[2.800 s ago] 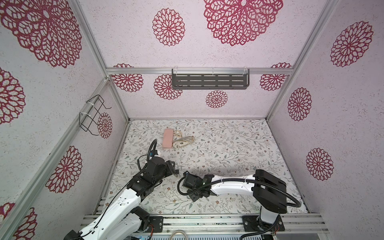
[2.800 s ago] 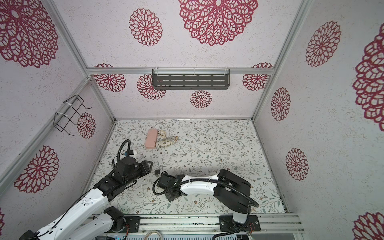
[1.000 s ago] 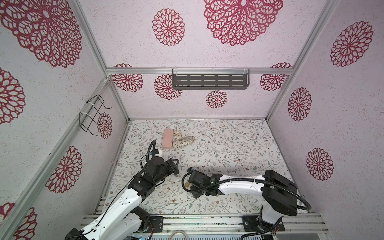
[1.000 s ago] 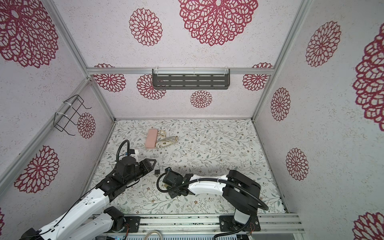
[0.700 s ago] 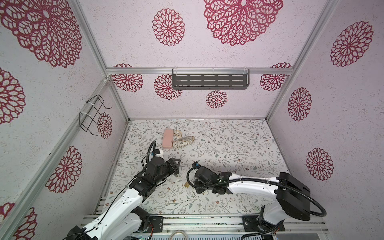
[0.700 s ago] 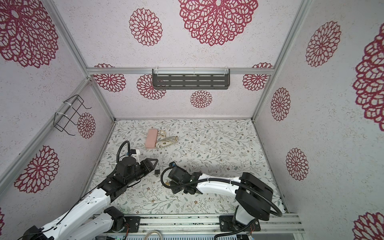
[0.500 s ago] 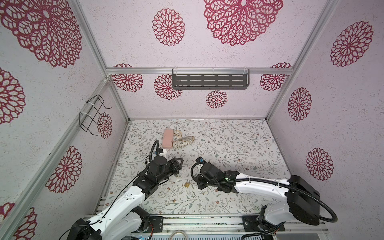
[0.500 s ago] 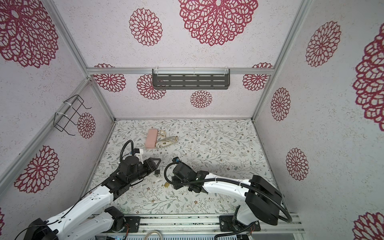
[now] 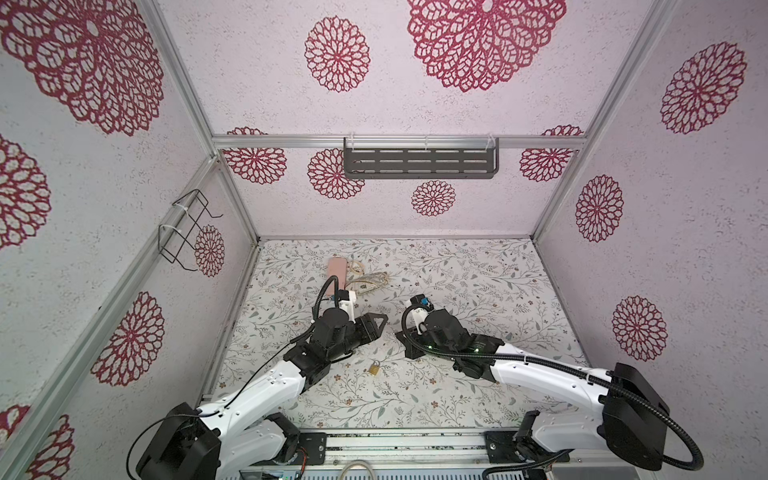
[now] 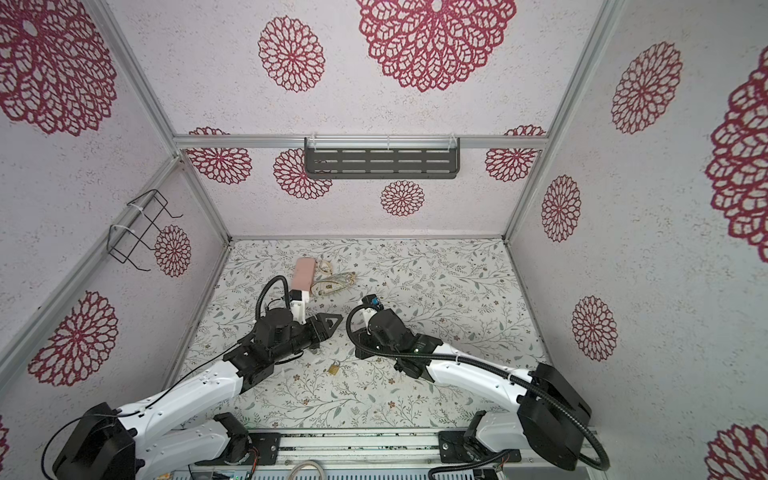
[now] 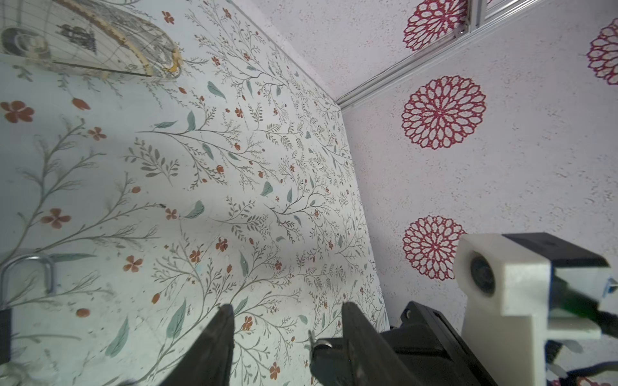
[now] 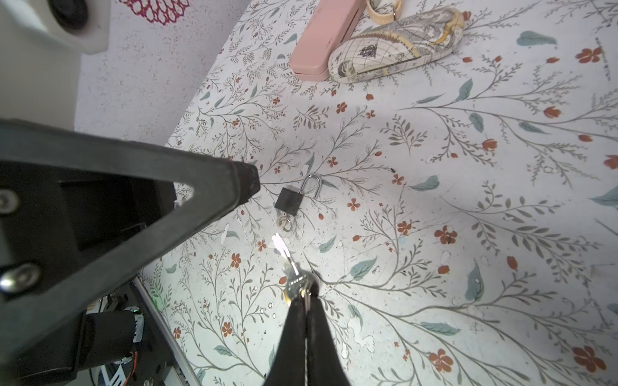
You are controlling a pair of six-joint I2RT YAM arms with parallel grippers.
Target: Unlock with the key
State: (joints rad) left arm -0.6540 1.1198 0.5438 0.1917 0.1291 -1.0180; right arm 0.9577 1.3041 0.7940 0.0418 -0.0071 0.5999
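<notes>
My right gripper (image 12: 305, 290) is shut on a silver key (image 12: 284, 254), whose blade sticks out past the fingertips. The blade points at a black padlock (image 12: 290, 200) with a silver shackle, lying flat on the floral table a short way ahead. My left gripper (image 11: 287, 314) is open and empty, and one of its fingers (image 12: 234, 180) hovers right beside that padlock. In both top views the two grippers (image 9: 376, 330) (image 9: 402, 337) face each other mid-table. A small brass padlock (image 9: 374, 368) lies just in front of them.
A pink case (image 9: 336, 270) and a map-print pouch (image 9: 370, 282) lie at the back left of the table. A wire basket (image 9: 183, 228) hangs on the left wall. A grey shelf (image 9: 419, 162) hangs on the back wall.
My right arm has stretched out and carried the key away from the front edge, which uncovered the brass padlock. My left gripper has moved forward and to the right, with its jaws slightly narrower.
</notes>
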